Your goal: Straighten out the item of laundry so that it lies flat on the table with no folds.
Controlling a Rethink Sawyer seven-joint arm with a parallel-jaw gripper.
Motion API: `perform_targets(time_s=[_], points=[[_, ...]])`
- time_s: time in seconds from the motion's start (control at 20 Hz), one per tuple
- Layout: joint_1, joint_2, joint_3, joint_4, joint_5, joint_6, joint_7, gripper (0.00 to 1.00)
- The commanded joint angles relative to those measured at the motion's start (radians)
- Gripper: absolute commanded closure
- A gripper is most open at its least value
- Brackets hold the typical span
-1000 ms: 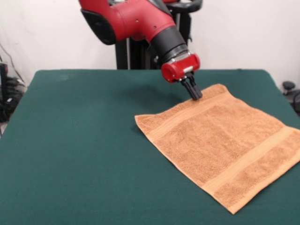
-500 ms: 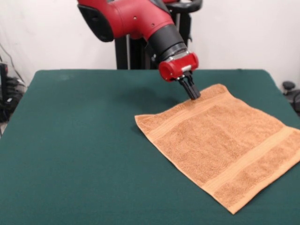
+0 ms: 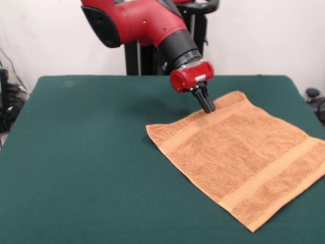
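- The black gripper (image 3: 208, 105) of the red and black robot arm (image 3: 147, 23) points down at a slant over the far edge of the small square orange-tan terry-cloth towel (image 3: 241, 155); its fingers are pressed together, closed on nothing, with the tips at or just above the cloth; contact cannot be told.
- The towel lies spread flat on the right part of the worktop (image 3: 86, 152), a large rectangular table covered in dark green felt-like cloth, turned cornerwise to the table's edges.
- Flat woven bands run near two opposite edges of the towel, and its right corner reaches the picture's edge.
- A white wall (image 3: 259, 35) stands behind.
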State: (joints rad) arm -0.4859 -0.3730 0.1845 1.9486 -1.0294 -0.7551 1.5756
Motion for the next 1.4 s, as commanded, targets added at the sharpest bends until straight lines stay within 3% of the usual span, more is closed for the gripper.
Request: perform_targets(time_s=[0.05, 0.3, 0.55, 0.75, 0.9, 1.05, 1.4], points=[[0.034, 0.082, 0.089, -0.164, 0.046, -0.039, 0.135, 1.00], [0.039, 0.099, 0.086, -0.185, 0.054, -0.035, 0.140, 1.00], [0.045, 0.135, 0.098, -0.241, 0.017, 0.101, 0.202, 1.00], [0.050, 0.154, 0.099, -0.265, 0.021, 0.118, 0.209, 1.00], [0.012, 0.178, 0.173, -0.295, -0.071, 0.309, 0.301, 1.00], [-0.063, 0.216, 0.280, -0.296, -0.092, 0.523, 0.271, 1.00], [-0.136, 0.250, 0.354, -0.292, -0.036, 0.646, 0.160, 1.00]])
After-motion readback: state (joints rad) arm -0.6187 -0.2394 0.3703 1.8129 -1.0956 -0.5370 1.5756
